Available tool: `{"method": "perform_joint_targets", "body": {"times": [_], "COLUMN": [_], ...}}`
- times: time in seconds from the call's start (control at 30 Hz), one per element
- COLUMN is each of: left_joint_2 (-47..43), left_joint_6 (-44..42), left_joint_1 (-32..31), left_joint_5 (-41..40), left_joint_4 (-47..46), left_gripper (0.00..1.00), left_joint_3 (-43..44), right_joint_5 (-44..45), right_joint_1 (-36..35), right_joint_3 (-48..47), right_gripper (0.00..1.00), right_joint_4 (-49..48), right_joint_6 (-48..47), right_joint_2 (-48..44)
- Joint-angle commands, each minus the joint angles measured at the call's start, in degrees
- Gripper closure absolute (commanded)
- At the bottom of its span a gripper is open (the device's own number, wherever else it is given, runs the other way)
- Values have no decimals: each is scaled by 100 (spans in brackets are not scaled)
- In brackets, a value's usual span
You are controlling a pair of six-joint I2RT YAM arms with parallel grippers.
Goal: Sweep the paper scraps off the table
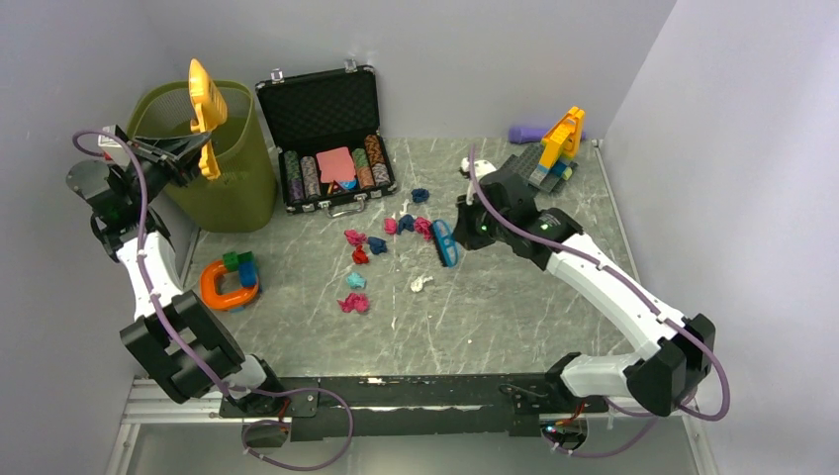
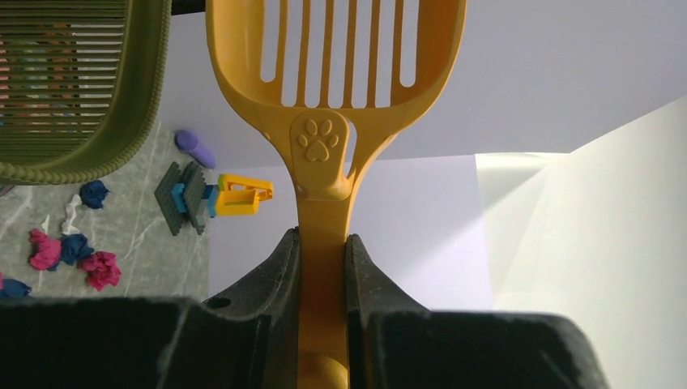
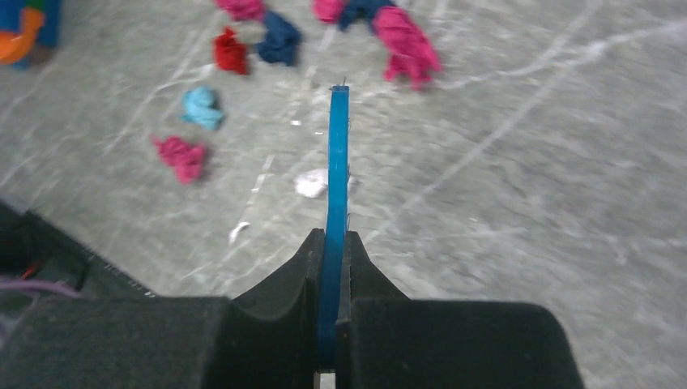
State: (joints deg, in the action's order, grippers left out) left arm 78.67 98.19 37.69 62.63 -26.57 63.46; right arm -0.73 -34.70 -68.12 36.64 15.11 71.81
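Several paper scraps point(image 1: 354, 303) in pink, red, blue, light blue and white lie in the middle of the grey-green table point(image 1: 514, 317). My left gripper point(image 1: 190, 158) is shut on the handle of a yellow slotted scoop point(image 1: 206, 109) and holds it up over the green bin point(image 1: 233, 188); in the left wrist view the gripper point(image 2: 322, 237) clamps the scoop point(image 2: 336, 81). My right gripper point(image 1: 460, 230) is shut on a blue brush point(image 1: 445, 242) just right of the scraps. In the right wrist view the gripper point(image 3: 333, 235) holds the brush point(image 3: 337, 162) edge-on above a white scrap point(image 3: 310, 183), with pink scraps point(image 3: 182, 156) beyond.
An open black case of poker chips point(image 1: 326, 129) stands at the back beside the bin. An orange ring with toy bricks point(image 1: 230, 282) lies front left. A yellow-and-grey brick build point(image 1: 556, 150) and a purple object point(image 1: 529, 132) sit at the back right. Walls close in on three sides.
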Motion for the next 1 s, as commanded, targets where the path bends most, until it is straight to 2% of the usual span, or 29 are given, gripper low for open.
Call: {"method": "perform_joint_targets", "body": {"times": [0.0, 0.1, 0.2, 0.27, 0.33, 0.5, 0.63, 0.77, 0.97], "left_joint_2": [-244, -464, -496, -500, -600, -1112, -1503, -1793, -2397], "left_joint_6": [-155, -1518, -3183, -3998, -4587, -5670, -6367, -6820, -7252], "left_joint_1": [27, -8, -211, -431, -659, -1213, -1889, -2397, -2689], "left_joint_5": [-71, -361, -942, -1365, -1786, -2826, -3629, -4095, -4535], "left_joint_4": [43, 2038, 4256, 5218, 5753, 6348, 6642, 6856, 7064], "left_gripper": [100, 100, 100, 100, 100, 100, 100, 100, 100], "left_joint_3": [163, 753, 1896, 2429, 2727, 2812, 2595, 2170, 1488], "right_joint_5": [-634, -412, -333, -548, -818, -1215, -912, -376, 56], "right_joint_1": [-634, -1386, -1841, -2013, -2158, -2266, -2251, -2127, -1522], "right_joint_3": [-526, -810, -1108, -1272, -1457, -1811, -2211, -2828, -3443], "right_gripper": [100, 100, 100, 100, 100, 100, 100, 100, 100], "right_joint_4": [-454, -662, -889, -1110, -1302, -1538, -1301, -510, 848], "right_joint_6": [244, 601, 1310, 1638, 1897, 2429, 2651, 2883, 2842], "right_joint_2": [278, 668, 1225, 1593, 1943, 2867, 3543, 4180, 4651]}}
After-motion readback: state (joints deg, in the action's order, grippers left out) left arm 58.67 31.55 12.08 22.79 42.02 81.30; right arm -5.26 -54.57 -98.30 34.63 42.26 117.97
